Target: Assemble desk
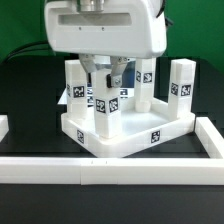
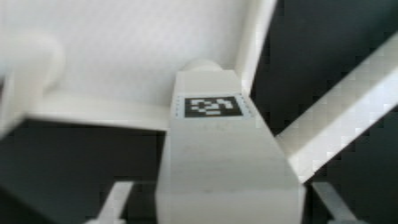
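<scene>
At centre-left of the exterior frame stood one leg (image 1: 74, 88) upright; my gripper (image 1: 104, 84) hung directly over the tabletop (image 1: 128, 136), fingers clamped on a second leg (image 1: 106, 106) whose long axis ran vertical (tag facing out). Two more legs (image 1: 144, 85) (image 1: 181, 82) rose further right, hemming it in. The border rail (image 1: 212, 141) bounded the right side.

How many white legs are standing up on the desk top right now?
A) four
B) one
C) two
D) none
A: in the exterior view four legs stand upright on the tabletop, at and.
</scene>
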